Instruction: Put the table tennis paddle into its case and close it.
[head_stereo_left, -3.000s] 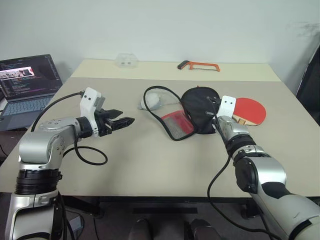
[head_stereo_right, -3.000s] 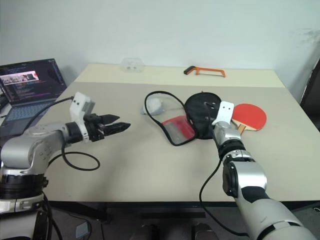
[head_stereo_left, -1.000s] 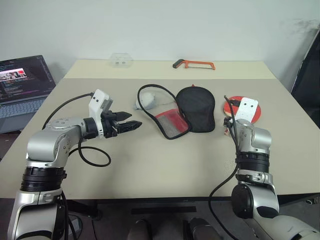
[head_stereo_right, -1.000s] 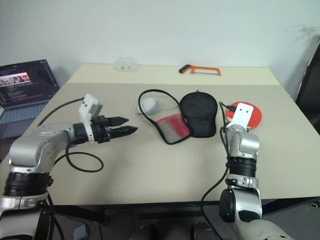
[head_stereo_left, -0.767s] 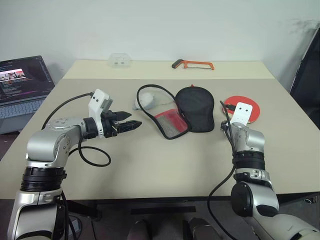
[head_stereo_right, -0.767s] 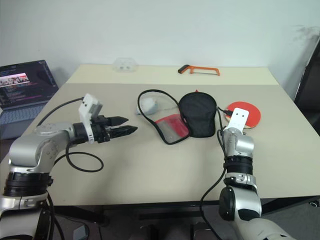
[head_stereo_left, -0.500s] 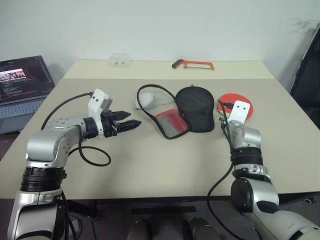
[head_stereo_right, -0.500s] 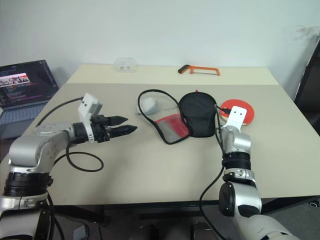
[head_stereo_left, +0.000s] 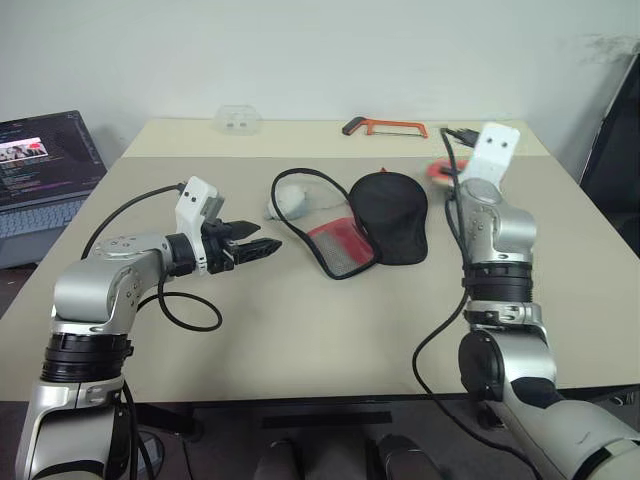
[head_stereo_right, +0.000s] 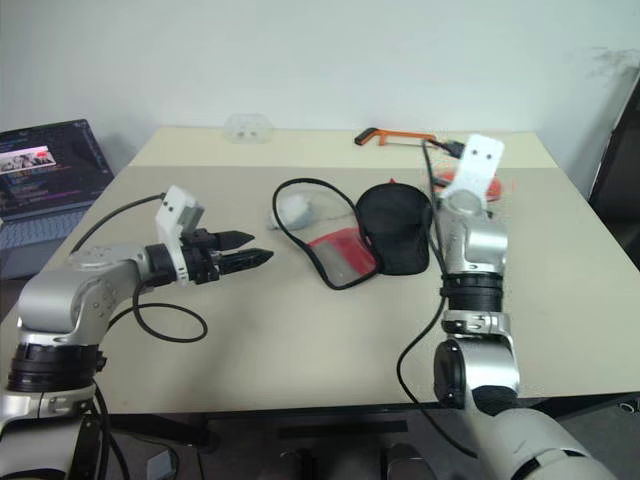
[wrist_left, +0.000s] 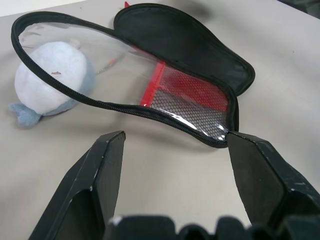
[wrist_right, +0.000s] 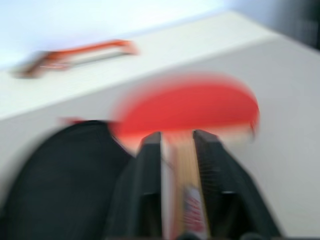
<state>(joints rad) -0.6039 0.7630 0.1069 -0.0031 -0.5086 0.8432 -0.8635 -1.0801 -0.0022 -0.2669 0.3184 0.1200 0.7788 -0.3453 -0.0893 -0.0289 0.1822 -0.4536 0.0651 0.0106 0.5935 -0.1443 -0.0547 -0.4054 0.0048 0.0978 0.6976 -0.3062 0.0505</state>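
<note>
Table — beige work surface carrying every item. Case — black pouch lying open at mid-table, its red mesh flap and clear zip-edged panel folded out toward the left gripper; unzipped and empty as far as can be seen. Table tennis paddle — red blade raised off the table beside the case, its wooden handle pinched between the right gripper's fingers. Left gripper — fingers spread wide, holding nothing, hovering just short of the case's open edge. Soft toy — pale blue, behind the clear panel. Progress: paddle grasped and lifted; insertion and zipping remain, judged from the open case.
</note>
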